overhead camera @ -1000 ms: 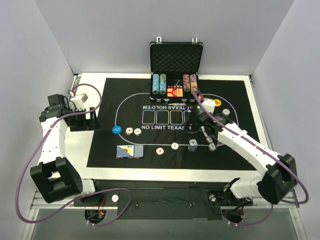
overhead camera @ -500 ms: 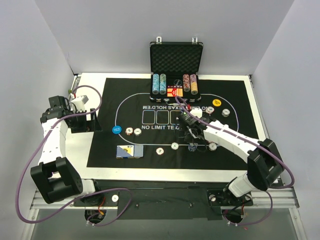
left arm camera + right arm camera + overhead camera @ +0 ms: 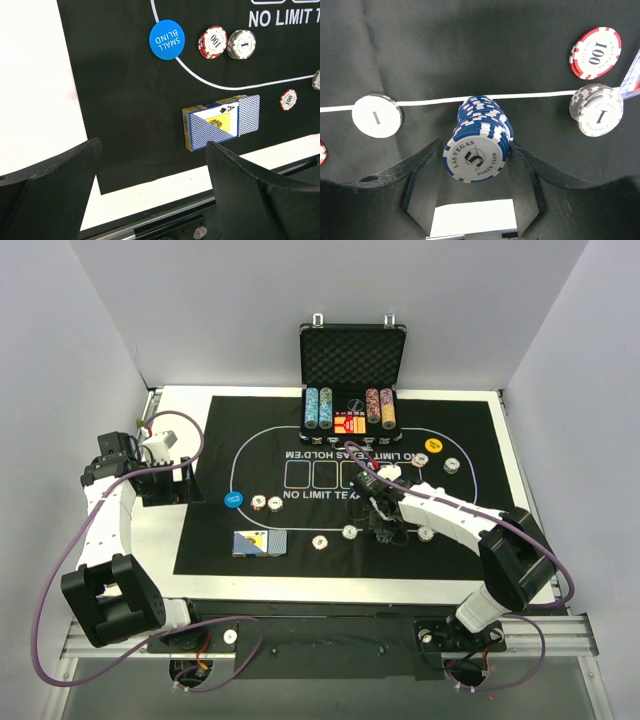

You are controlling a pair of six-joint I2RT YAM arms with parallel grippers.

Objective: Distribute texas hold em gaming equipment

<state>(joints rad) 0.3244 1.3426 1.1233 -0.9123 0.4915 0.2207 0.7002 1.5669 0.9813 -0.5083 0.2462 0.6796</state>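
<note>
A stack of blue-and-white poker chips (image 3: 480,142) stands on the black mat, its top chip marked 5. My right gripper (image 3: 476,150) reaches down over it with one finger against each side of the stack, shut on it; the same stack (image 3: 386,533) lies under the gripper (image 3: 384,523) in the top view. A white chip (image 3: 376,115), a red 100 chip (image 3: 595,53) and a short grey stack (image 3: 596,109) lie around it. The blue-backed card deck (image 3: 222,121) and the blue button (image 3: 167,39) lie on the mat's left side. My left gripper (image 3: 155,187) hangs open and empty off the mat's left edge.
The open black case (image 3: 352,350) stands at the back with chip rows in it. A yellow button (image 3: 433,445) and a chip (image 3: 453,464) lie at the mat's right. More single chips (image 3: 259,503) (image 3: 319,542) (image 3: 350,532) sit along the printed line. White table margin (image 3: 190,400) surrounds the mat.
My right arm has swung left and down over the blue chip stack, and its jaws have narrowed onto the stack's sides. The left arm has not moved.
</note>
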